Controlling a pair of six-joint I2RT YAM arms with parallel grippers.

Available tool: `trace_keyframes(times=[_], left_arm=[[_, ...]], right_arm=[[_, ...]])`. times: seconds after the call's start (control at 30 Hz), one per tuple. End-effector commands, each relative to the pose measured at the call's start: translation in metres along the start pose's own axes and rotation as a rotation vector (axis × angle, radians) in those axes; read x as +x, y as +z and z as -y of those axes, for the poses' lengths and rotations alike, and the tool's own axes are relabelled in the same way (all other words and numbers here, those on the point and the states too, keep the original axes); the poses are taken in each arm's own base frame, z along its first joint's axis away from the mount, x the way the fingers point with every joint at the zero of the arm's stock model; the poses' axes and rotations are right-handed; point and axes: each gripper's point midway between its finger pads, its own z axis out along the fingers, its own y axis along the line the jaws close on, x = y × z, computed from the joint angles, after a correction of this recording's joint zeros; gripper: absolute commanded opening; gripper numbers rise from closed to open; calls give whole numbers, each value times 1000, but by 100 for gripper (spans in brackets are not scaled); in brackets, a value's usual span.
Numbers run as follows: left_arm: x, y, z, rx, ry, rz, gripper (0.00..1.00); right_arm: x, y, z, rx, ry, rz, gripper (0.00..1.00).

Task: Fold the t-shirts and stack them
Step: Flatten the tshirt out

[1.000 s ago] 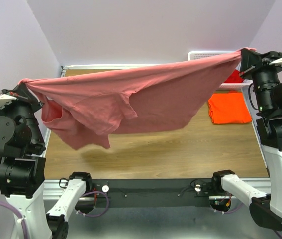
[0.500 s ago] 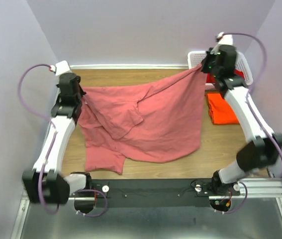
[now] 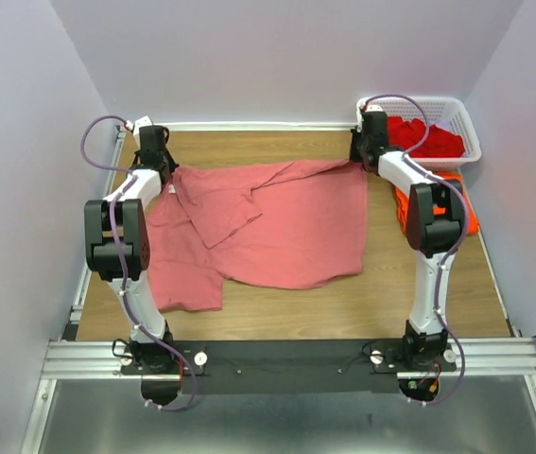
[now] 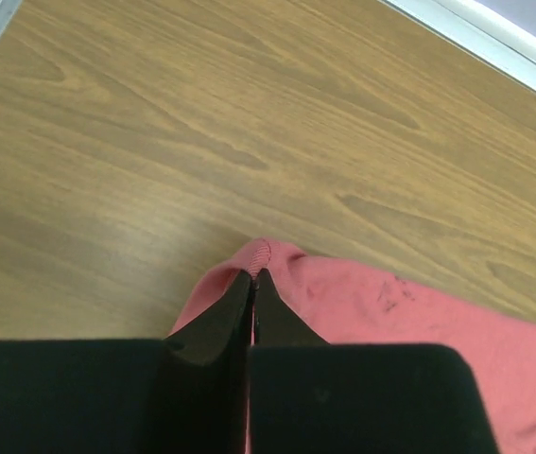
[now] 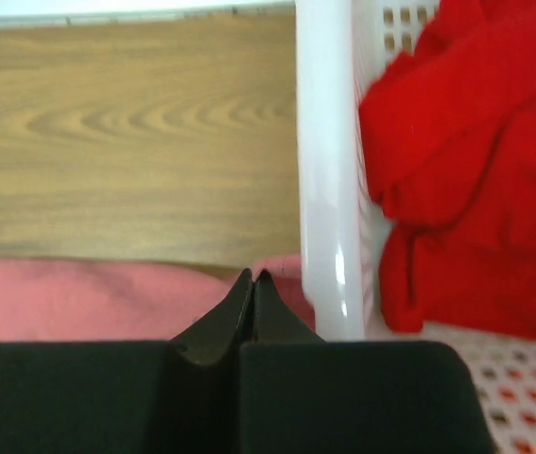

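Note:
The large salmon-pink t-shirt (image 3: 277, 227) lies spread on the wooden table, with folds rumpled across its left half. My left gripper (image 3: 166, 180) is shut on its far-left corner (image 4: 277, 260), low over the wood. My right gripper (image 3: 357, 158) is shut on the far-right corner (image 5: 282, 270), tight against the white basket's wall (image 5: 322, 170). A folded orange t-shirt (image 3: 468, 210) lies at the right, partly under my right arm. Deep red t-shirts (image 3: 428, 137) are heaped in the basket.
The white lattice basket (image 3: 466, 102) stands in the far right corner. Both arms reach far forward along the table's sides. A metal rail (image 3: 286, 352) runs along the near edge. Bare wood (image 3: 343, 312) shows in front of the shirt.
The pink t-shirt, held stretched in the air a second ago, has been lowered and laid on the table. Both arms have swung forward and down to the far edge.

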Motion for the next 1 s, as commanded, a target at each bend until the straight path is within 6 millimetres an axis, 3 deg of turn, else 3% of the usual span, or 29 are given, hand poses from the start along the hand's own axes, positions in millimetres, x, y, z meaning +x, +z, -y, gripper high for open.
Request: trace_keyframes(times=[0.0,0.03,0.07,0.13,0.23,0.27,0.33,0.37,0.4,0.47,0.5,0.57,0.6,0.63,0.67,0.7,0.77,0.8,0.83,0.87,0.93,0.97], left_arm=[[-27,14,7,19,-23,65,9],[-30,16,5,7,-25,71,10],[-40,17,5,2,-29,90,11],[-45,19,-2,-27,-38,104,12],[-54,22,-14,-55,-72,121,14],[-57,23,-15,-55,-77,125,17],[-58,25,-17,-51,-80,121,28],[-60,24,-14,-38,-76,120,35],[-58,19,-11,-22,-71,104,49],[-59,11,-12,-16,-70,103,62],[-66,0,-10,-10,-75,114,69],[-68,-13,-11,-8,-78,113,71],[-58,-19,-13,-7,-79,91,71],[-64,-36,-7,19,-81,101,71],[-49,-43,-8,18,-73,74,71],[-54,-59,-5,35,-76,88,71],[-22,-73,0,54,-66,18,71],[-17,-86,2,65,-66,7,69],[-6,-92,5,76,-66,-17,68],[18,-96,4,74,-50,-62,67],[38,-114,18,115,-27,-89,63],[61,-117,15,110,-16,-131,61]], right_arm=[[-38,21,-13,-50,-13,115,4],[-49,22,-16,-58,-12,137,5],[-43,30,-17,-60,-12,126,5],[-55,33,-21,-71,-11,152,7],[-76,33,-22,-68,6,197,15],[-76,35,-21,-61,10,198,27],[-81,34,-16,-34,33,210,41],[-81,32,-17,-33,33,208,54],[-89,22,-19,-50,36,221,59],[-84,14,-22,-74,39,206,72],[-95,0,-28,-106,58,224,74],[-93,-16,-34,-146,76,215,79],[-92,-23,-35,-151,86,210,80],[-86,-39,-45,-205,108,192,80],[-81,-46,-48,-218,121,175,80],[-78,-55,-52,-239,134,164,80],[-58,-74,-60,-263,173,109,80],[-49,-81,-65,-282,197,82,80],[-26,-85,-69,-289,201,30,80],[-24,-100,-72,-302,206,21,80],[-8,-114,-81,-326,204,-13,80],[10,-124,-81,-328,202,-50,80]])
